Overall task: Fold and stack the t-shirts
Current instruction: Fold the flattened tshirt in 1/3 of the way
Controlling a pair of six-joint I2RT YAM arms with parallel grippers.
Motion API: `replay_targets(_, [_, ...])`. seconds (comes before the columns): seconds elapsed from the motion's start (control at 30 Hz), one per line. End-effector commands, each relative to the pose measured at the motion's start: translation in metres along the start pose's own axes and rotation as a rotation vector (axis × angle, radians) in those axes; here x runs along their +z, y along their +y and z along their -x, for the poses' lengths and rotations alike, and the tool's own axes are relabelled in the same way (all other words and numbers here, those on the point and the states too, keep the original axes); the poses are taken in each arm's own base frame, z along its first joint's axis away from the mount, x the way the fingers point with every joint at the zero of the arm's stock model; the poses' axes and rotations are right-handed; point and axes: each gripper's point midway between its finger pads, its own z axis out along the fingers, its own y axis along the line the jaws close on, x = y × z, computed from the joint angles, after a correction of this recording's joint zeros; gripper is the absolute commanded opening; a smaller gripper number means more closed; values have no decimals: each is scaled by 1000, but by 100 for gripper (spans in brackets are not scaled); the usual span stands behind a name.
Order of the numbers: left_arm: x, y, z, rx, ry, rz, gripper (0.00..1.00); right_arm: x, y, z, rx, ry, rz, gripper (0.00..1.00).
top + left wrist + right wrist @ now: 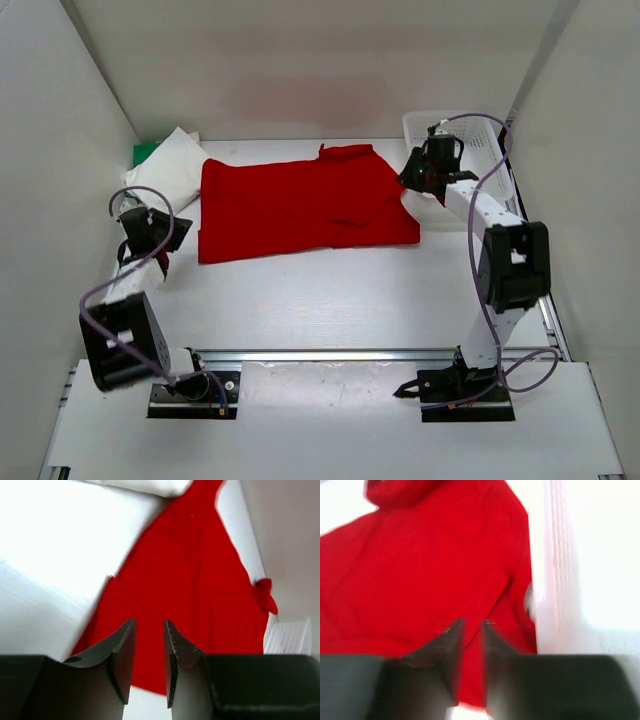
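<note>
**Q:** What occupies the left side of the table point(330, 300)?
**A:** In the far left corner lies the green t-shirt point(144, 153), mostly covered by the white t-shirt point(170, 172) resting on top of it. Just nearer, along the left edge, the left gripper point(148, 218) hovers beside the left border of the red t-shirt point(290, 208). Its fingers point(122, 650) stand a narrow gap apart, with nothing between them.

**Q:** And the middle?
**A:** The red t-shirt lies spread flat across the far half of the table, collar towards the right end. Its left border nearly meets the white t-shirt, and a fold shows towards its right end.

**Q:** The right side?
**A:** The right gripper point(412, 178) hangs over the red t-shirt's right end. Its fingers point(451, 645), blurred in the wrist view, are slightly parted, and cloth and table show through the gap. The white mesh basket point(480, 128) sits in the far right corner, just beside the shirt.
</note>
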Motion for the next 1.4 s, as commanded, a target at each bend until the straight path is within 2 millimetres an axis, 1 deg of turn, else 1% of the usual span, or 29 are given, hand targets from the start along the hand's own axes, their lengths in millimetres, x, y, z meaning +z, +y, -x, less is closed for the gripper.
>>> replay_targets(0.0, [-27,0,-21,97,-15,-7,39,-62,34,30,10,-158,97,12])
replay_targets(0.03, [-34,7,-39,99,17,-9,40,-74,31,13,33,-169,99,7])
replay_targets(0.07, [-39,22,-55,90,41,6,41,-82,24,-16,66,-145,92,0])
replay_targets(0.1, [-41,27,-63,79,61,8,42,-87,24,-19,65,-183,107,1])
replay_targets(0.17, [-47,46,-76,56,71,28,42,-90,3,-66,115,-127,89,0])
replay_targets(0.2, [-50,54,-82,37,80,36,43,-92,-7,-81,129,-120,74,0])
replay_targets(0.23, [-51,62,-88,18,90,44,44,-94,-11,-81,141,-130,78,2])
replay_targets(0.3, [-51,63,-93,6,110,37,48,-95,-40,-99,204,-97,44,9])
replay_targets(0.33, [-50,63,-93,5,110,43,52,-97,-41,-98,207,-104,62,16])
replay_targets(0.37, [-48,63,-92,2,109,48,54,-96,-52,-107,234,-89,45,21])
replay_targets(0.43, [-43,66,-95,-11,119,58,58,-95,-63,-110,252,-83,40,31])
replay_targets(0.47, [-39,66,-101,-12,151,63,57,-91,-67,-113,259,-70,36,33])
replay_targets(0.5, [-35,60,-93,-8,136,50,56,-85,-71,-123,276,-36,28,35])
replay_targets(0.6, [-26,65,-102,-24,175,69,49,-76,-69,-127,280,-16,47,40])
replay_targets(0.63, [-24,62,-100,-29,176,59,46,-72,-80,-128,306,-5,25,42])
replay_targets(0.67, [-21,62,-102,-33,181,58,46,-66,-80,-133,303,9,21,42])
replay_targets(0.73, [-17,62,-102,-30,178,60,43,-60,-85,-130,323,13,17,42])
replay_targets(0.8, [-12,67,-104,-29,180,72,40,-50,-89,-130,332,14,-2,40])
replay_targets(0.9, [-5,59,-103,-40,179,56,31,-43,-87,-122,337,-11,-9,33])
replay_targets(0.93, [-3,60,-104,-35,178,61,29,-42,-83,-113,331,-27,-2,29])
replay_targets(0.97, [-1,57,-100,-39,167,55,24,-38,-82,-110,325,-30,-6,22])
replay_targets(1.0, [2,55,-103,-27,173,56,20,-34,-87,-113,337,-17,-27,18])
replay_targets(1.03, [6,54,-99,-28,168,62,12,-33,-86,-107,338,-24,-24,10])
replay_targets(1.07, [7,51,-101,-19,181,59,5,-32,-88,-114,344,-1,-32,3])
replay_targets(1.1, [7,51,-103,-6,189,61,0,-32,-87,-108,343,-15,-29,0])
replay_targets(1.17, [9,51,-94,2,160,78,0,-40,-86,-120,367,5,-38,0])
replay_targets(1.2, [9,52,-96,10,165,83,0,-46,-85,-115,369,-24,-26,0])
replay_targets(1.27, [6,51,-99,15,175,83,0,-57,-90,-135,394,0,-40,0])
replay_targets(1.37, [-4,58,-107,35,196,101,0,-83,-95,-145,413,-14,-45,0])
